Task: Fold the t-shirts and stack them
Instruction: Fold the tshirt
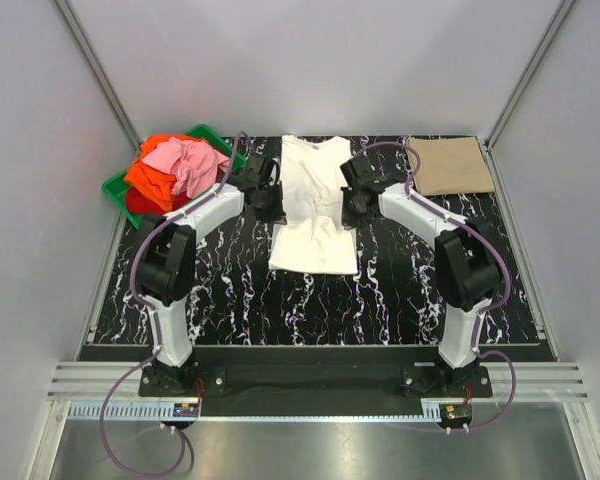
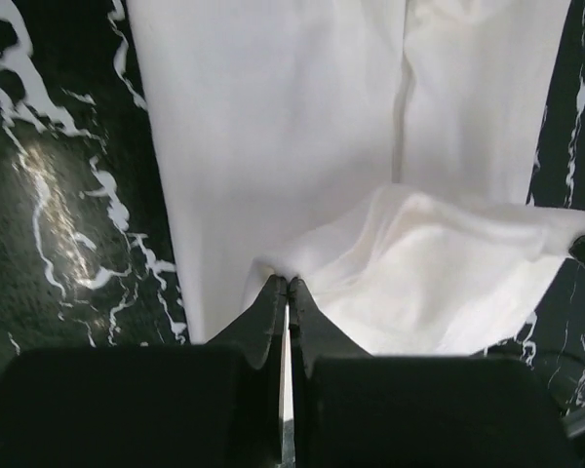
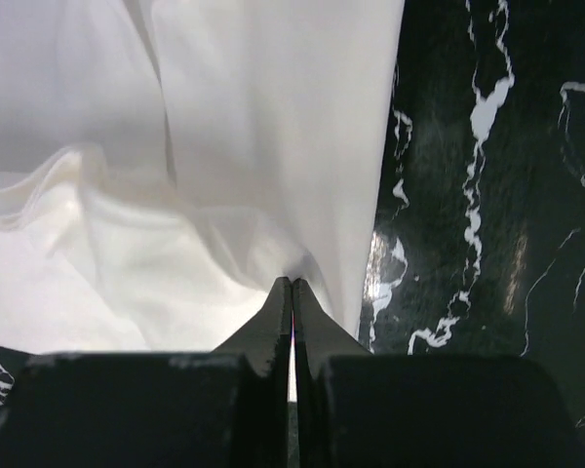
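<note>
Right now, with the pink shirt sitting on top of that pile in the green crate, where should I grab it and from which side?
Probably pinch a raised fold on top of the pink shirt, coming straight down from above. It lies crumpled over the orange shirt with no flat edge showing, and the rim of the green crate hinders a low sideways approach.

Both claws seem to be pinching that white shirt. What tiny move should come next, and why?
Probably carry the pinched edge, both arms together, toward the far end and lay it down. The left gripper and right gripper are both shut on a raised, bunched layer of the white t-shirt, while the rest of it lies flat beyond them, so the fold looks half done.
</note>
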`<state>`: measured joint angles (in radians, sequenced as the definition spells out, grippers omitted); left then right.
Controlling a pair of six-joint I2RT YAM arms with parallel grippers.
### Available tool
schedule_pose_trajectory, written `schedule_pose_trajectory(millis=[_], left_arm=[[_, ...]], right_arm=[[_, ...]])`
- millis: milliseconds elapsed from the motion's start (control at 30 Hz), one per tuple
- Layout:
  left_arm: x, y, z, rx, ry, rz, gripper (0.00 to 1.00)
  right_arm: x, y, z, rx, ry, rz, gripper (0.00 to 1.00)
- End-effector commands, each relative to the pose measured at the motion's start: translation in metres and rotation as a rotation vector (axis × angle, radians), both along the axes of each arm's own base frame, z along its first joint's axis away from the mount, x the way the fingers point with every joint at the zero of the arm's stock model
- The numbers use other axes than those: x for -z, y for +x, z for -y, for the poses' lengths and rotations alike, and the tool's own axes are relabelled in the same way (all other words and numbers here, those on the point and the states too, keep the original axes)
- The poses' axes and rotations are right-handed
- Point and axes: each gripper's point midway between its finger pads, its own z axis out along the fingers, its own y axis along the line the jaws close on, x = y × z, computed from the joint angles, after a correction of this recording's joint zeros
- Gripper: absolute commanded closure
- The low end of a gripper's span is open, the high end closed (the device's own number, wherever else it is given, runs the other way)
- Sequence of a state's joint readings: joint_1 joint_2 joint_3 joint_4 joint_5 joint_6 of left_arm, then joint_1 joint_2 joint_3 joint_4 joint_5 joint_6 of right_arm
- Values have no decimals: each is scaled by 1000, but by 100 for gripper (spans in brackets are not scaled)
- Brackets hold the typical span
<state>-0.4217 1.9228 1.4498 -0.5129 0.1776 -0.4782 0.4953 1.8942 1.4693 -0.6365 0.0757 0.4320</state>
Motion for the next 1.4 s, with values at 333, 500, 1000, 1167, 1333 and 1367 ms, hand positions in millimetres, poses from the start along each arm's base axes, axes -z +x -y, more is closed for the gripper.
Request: schedule_pose_trajectory(millis=[333, 500, 1000, 1167, 1333, 1367], left_arm=[[-39, 88, -3, -17, -84, 126, 100], [-38, 108, -5, -30, -106, 136, 100], [-19, 150, -22, -67, -93, 156, 96], [-10, 155, -31, -94, -64, 149, 80], [-37, 153, -54, -159, 25, 217, 68], [-37, 149, -56, -167, 31, 212, 67]], right_arm=[[-34, 75, 9, -51, 20, 102, 100], [-41, 97, 19, -42, 30, 132, 100], [-17, 145, 15, -85, 35, 182, 96], [-20, 161, 14, -84, 45, 208, 75], [-49, 163, 20, -82, 57, 248, 68], [-49, 157, 22, -78, 55, 233, 66]])
